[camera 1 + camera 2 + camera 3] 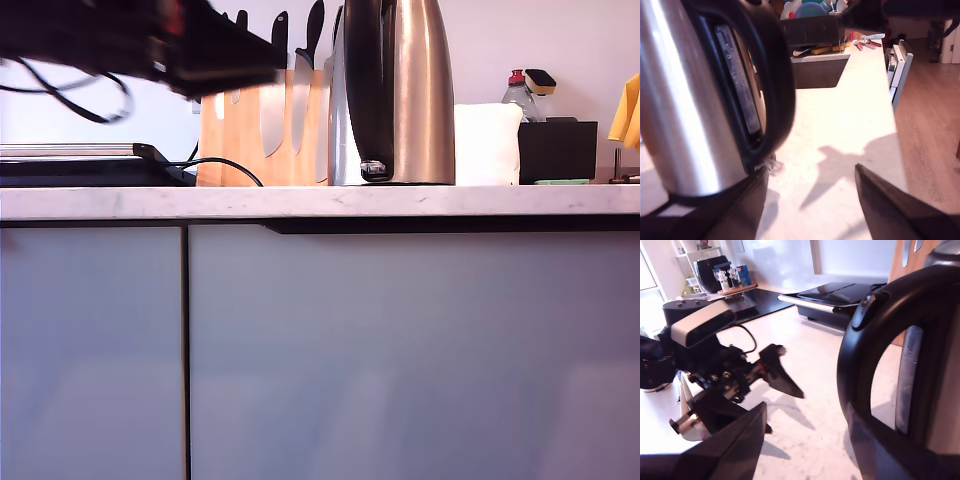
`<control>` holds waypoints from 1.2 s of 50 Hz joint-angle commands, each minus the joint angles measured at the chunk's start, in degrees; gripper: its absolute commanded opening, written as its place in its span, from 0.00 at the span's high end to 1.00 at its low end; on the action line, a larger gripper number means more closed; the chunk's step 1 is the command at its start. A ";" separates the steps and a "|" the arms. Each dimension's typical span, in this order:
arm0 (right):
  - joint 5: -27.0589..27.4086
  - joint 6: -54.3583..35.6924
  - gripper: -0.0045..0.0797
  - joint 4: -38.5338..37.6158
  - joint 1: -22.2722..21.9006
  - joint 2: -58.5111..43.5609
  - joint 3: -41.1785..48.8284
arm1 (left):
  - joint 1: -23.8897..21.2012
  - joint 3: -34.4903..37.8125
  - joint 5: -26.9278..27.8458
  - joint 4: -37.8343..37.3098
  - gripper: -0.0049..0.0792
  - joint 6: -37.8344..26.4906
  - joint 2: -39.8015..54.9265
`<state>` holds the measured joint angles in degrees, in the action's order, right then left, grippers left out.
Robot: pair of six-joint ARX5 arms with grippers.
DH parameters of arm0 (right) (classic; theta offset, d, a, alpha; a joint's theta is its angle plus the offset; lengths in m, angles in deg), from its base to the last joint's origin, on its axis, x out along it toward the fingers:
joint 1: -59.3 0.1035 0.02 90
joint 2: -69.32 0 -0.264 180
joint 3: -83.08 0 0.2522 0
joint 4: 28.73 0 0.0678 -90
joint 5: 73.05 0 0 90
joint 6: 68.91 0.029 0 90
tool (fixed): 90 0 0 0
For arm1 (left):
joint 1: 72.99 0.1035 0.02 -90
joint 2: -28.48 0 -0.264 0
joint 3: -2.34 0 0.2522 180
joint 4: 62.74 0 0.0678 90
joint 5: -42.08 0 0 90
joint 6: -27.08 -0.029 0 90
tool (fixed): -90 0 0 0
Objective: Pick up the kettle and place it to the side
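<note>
Your kettle (415,95) stands upright on the pale stone counter (320,202), about the middle of the exterior view, its broad black handle (362,90) turned toward that camera. Just behind it toward the exterior view's left sits the wooden knife block (262,135) with its knives, and on the kettle's other side you see a white block-shaped item (487,143), touching or nearly so.

In the first wrist view the kettle (680,100) fills one side, and my first gripper (810,200) hangs beside the foot of the handle (772,75) with its jaws spread wide; one finger (742,207) lies close under the handle's lower end, and you cannot tell whether it touches. Nothing sits between the jaws but bare counter (840,130).

In the second wrist view my second gripper (805,455) is also spread apart, one finger (735,450) on the open side and the other hard against or behind the handle (865,365); contact is unclear. Beyond it you see the other arm's gripper (747,372) hovering over the counter (805,340), its jaws apart.

In the exterior view a blurred black arm (140,45) reaches in from the left, above a flat black appliance (90,165).
</note>
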<state>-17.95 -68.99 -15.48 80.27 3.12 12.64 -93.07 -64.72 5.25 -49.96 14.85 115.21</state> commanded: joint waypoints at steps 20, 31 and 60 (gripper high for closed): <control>4.96 -1.55 0.36 -0.59 1.92 -10.12 -7.17 | -3.48 -13.51 -0.70 2.23 0.35 0.00 12.44; 5.33 -1.44 0.36 -3.52 1.97 -11.08 -8.04 | -6.23 -17.05 -0.66 2.25 0.35 -0.13 15.72; 3.41 -1.27 0.37 -1.97 3.02 -20.50 -17.86 | -7.48 -21.51 0.52 -0.11 0.53 -0.22 19.80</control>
<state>-14.12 -70.30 -17.34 82.98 -17.31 -4.08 -100.52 -86.29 5.58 -49.87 14.85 133.07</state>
